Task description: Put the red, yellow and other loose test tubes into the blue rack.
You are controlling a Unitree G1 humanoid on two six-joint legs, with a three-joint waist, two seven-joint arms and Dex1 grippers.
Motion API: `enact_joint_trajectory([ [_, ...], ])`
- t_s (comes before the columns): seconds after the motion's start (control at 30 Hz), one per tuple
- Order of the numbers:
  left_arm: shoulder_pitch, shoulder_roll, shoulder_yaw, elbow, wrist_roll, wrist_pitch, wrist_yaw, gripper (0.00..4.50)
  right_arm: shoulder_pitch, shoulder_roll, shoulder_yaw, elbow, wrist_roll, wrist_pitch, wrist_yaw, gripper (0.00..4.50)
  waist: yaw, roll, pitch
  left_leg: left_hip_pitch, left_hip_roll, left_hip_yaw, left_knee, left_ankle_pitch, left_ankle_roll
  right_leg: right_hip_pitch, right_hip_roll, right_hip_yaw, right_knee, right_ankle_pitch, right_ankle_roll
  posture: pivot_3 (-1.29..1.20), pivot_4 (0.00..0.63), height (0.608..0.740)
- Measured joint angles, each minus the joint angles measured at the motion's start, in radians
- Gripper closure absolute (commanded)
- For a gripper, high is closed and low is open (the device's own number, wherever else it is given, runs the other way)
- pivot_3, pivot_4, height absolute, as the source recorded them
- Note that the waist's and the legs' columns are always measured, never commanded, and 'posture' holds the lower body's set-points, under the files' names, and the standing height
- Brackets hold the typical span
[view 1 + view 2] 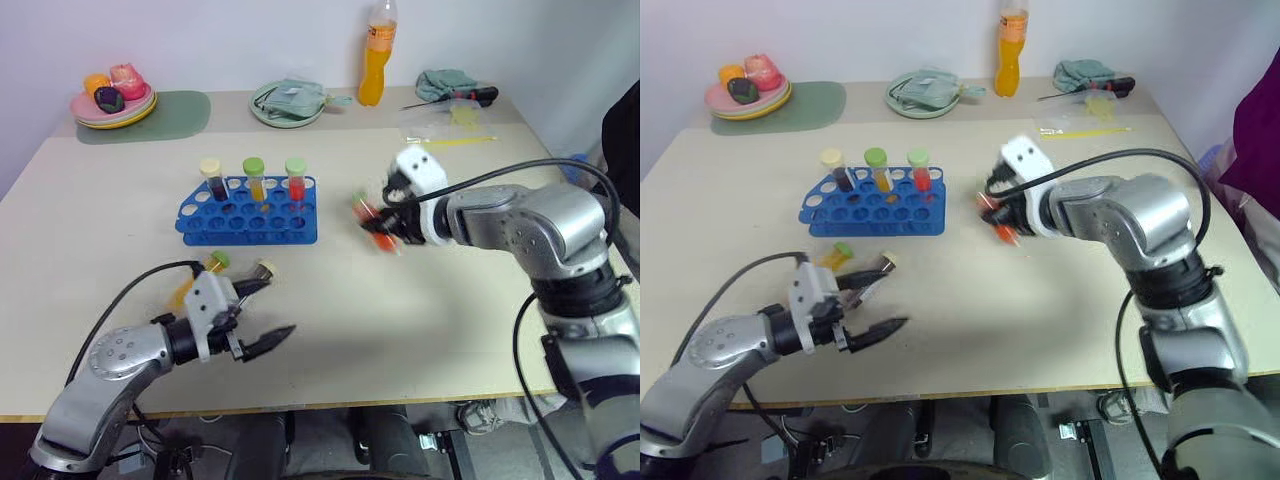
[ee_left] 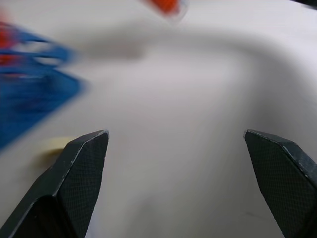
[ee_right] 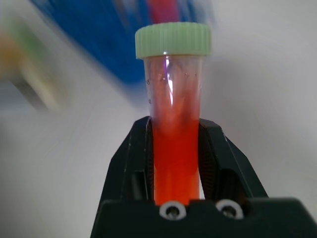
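The blue rack (image 1: 247, 212) stands left of the table's centre with three capped tubes upright in its back row. My right gripper (image 1: 380, 224) hovers to the right of the rack, shut on a red test tube (image 3: 174, 99) with a pale green cap. The tube sticks out past the fingers. On the table in front of the rack lie a yellow-orange tube with a green cap (image 1: 203, 272) and a cream-capped tube (image 1: 265, 268), partly hidden by my left arm. My left gripper (image 1: 268, 313) stands open just beside them, with nothing in it.
Along the back edge are an orange drink bottle (image 1: 375, 55), a green plate holding a cloth (image 1: 288, 104), stacked plates with toy fruit (image 1: 112, 100) on a green mat, and a cloth with a screwdriver (image 1: 455, 88). A person's sleeve (image 1: 1260, 130) shows at the right.
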Motion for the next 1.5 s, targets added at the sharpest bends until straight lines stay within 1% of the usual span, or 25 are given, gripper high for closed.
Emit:
enact_joint_trajectory([
  [0.03, 0.000, -0.014, 0.018, 0.013, -0.001, -0.008, 0.014, 0.00, 0.016, 0.034, -0.009, -0.009, -0.009, -0.052, -0.001, 3.77, 0.000, 0.000, 0.000, 0.000, 0.000, 0.000, 0.000, 0.000, 0.000, 0.000, 0.000, 0.000, 0.000, 0.000, 0.000, 0.00, 0.150, 0.740],
  [0.1, 0.002, -0.060, 0.068, 0.053, -0.015, -0.023, 0.044, 0.00, 0.066, 0.162, -0.014, 0.009, -0.086, -0.242, -0.033, 3.77, 0.000, 0.000, -0.001, 0.000, 0.000, 0.000, 0.001, 0.000, 0.000, 0.000, 0.000, 0.000, 0.001, 0.000, 0.000, 0.00, 0.150, 0.740],
  [0.17, -0.003, -0.106, 0.097, 0.107, -0.020, -0.058, 0.064, 0.00, 0.102, 0.310, 0.015, 0.103, -0.187, -0.461, -0.073, 3.77, -0.002, 0.000, -0.001, 0.001, 0.000, 0.001, 0.001, 0.000, 0.000, 0.000, 0.000, 0.000, 0.002, 0.000, 0.000, 0.00, 0.150, 0.740],
  [0.23, -0.016, -0.142, 0.105, 0.151, -0.019, -0.093, 0.078, 0.00, 0.116, 0.395, 0.051, 0.215, -0.271, -0.635, -0.077, 3.77, 0.000, 0.000, -0.001, 0.001, -0.001, 0.001, 0.001, 0.001, -0.001, 0.000, 0.000, 0.000, 0.002, 0.000, 0.000, 0.00, 0.150, 0.740],
  [0.3, -0.025, -0.150, 0.116, 0.188, -0.010, -0.120, 0.091, 0.00, 0.116, 0.440, 0.082, 0.323, -0.341, -0.773, -0.063, 3.77, 0.002, 0.000, -0.001, 0.001, -0.001, 0.001, 0.001, 0.001, -0.001, 0.000, -0.001, 0.000, 0.002, 0.000, 0.000, 0.00, 0.150, 0.740],
  [0.4, -0.039, -0.150, 0.135, 0.208, -0.003, -0.151, 0.096, 0.00, 0.116, 0.480, 0.089, 0.454, -0.407, -0.926, -0.038, 3.77, 0.002, 0.000, -0.001, 0.001, -0.002, 0.000, 0.001, 0.001, -0.001, 0.000, -0.002, 0.000, 0.002, 0.000, 0.000, 0.00, 0.150, 0.740],
  [0.5, -0.054, -0.151, 0.136, 0.201, -0.012, -0.162, 0.096, 0.00, 0.119, 0.505, 0.089, 0.543, -0.448, -1.022, -0.024, 3.77, -0.003, 0.000, 0.000, 0.001, -0.002, 0.000, 0.000, 0.001, -0.001, 0.000, -0.002, 0.000, 0.002, 0.000, 0.000, 0.00, 0.150, 0.740],
  [0.7, -0.058, -0.149, 0.137, 0.148, -0.038, -0.136, 0.122, 0.00, 0.141, 0.521, 0.088, 0.639, -0.495, -1.126, 0.016, 3.77, -0.005, 0.000, 0.000, 0.001, -0.001, 0.000, 0.000, 0.001, -0.002, -0.001, -0.001, 0.000, 0.002, 0.000, 0.000, 0.00, 0.150, 0.740],
  [0.93, -0.068, -0.139, 0.137, 0.115, -0.048, -0.098, 0.153, 0.00, 0.146, 0.551, 0.089, 0.747, -0.546, -1.186, 0.024, 3.77, -0.005, 0.001, 0.000, 0.001, -0.001, 0.000, 0.000, 0.001, -0.002, -0.001, -0.001, 0.000, 0.002, 0.000, -0.001, 0.00, 0.150, 0.740],
  [1.27, -0.067, -0.135, 0.137, 0.114, -0.053, -0.097, 0.152, 0.00, 0.138, 0.568, 0.068, 0.797, -0.561, -1.242, 0.026, 3.77, -0.004, 0.001, 0.000, 0.001, -0.001, 0.000, 0.000, 0.001, -0.002, 0.000, -0.001, 0.000, 0.002, 0.000, -0.001, 0.00, 0.150, 0.740],
  [1.5, -0.067, -0.135, 0.137, 0.114, -0.053, -0.097, 0.152, 0.00, 0.114, 0.569, 0.038, 0.853, -0.579, -1.280, -0.006, 3.77, -0.004, 0.001, 0.000, 0.001, -0.001, 0.000, 0.000, 0.001, -0.002, 0.000, -0.001, 0.000, 0.002, 0.000, -0.001, 0.00, 0.150, 0.740],
])
